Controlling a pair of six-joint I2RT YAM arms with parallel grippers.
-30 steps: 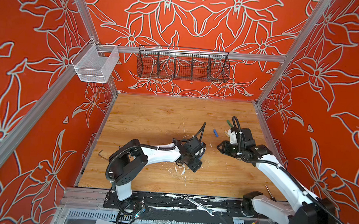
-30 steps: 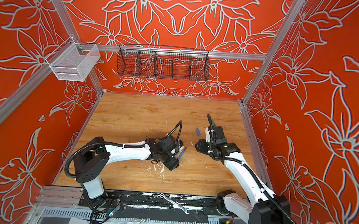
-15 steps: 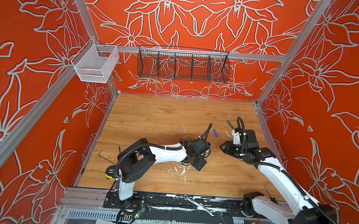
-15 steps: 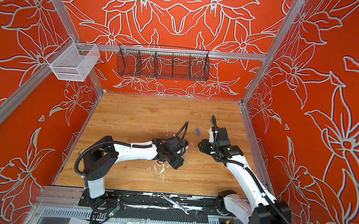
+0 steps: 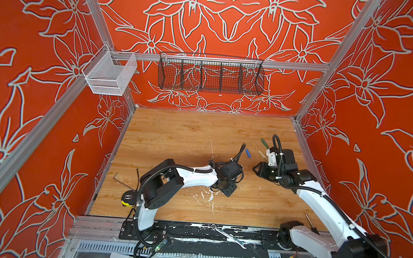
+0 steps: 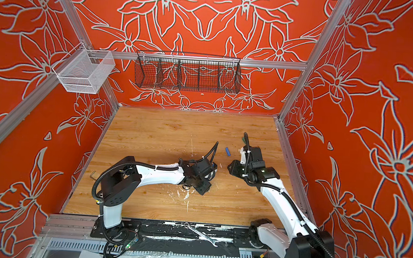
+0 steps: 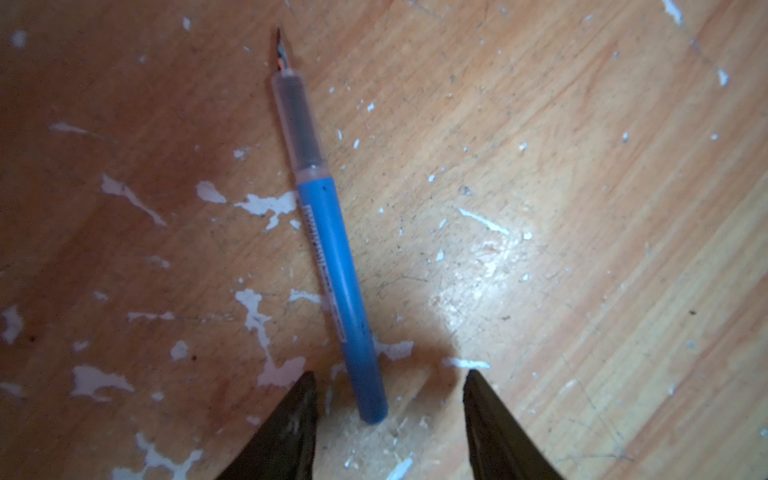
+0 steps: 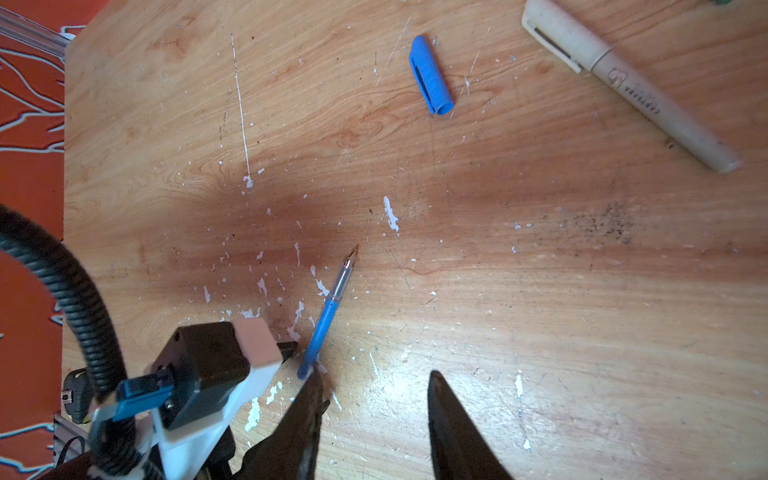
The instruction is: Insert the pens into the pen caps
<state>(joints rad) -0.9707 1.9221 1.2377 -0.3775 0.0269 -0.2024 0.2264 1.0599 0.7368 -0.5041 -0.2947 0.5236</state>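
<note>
A flat silver wrench (image 5: 230, 237) lies on the black front rail. On the wood-grain table (image 5: 187, 133), which is scuffed with white flecks, the left arm stretches low toward the centre. The left gripper (image 7: 388, 374) stands open, its two dark tapered jaws either side of the rear end of the blue pen (image 7: 332, 257) without clamping it. This one pen is a slim cylinder with a clear grip section and a bare pointed tip, lying flat. The right arm bends inward from the right side, and the right gripper (image 8: 374, 374) is parted and empty near the pen. Farther back lie one stubby blue cap (image 8: 430, 77), one beige capped pen (image 8: 631, 87) and one green pen (image 5: 264, 143).
</note>
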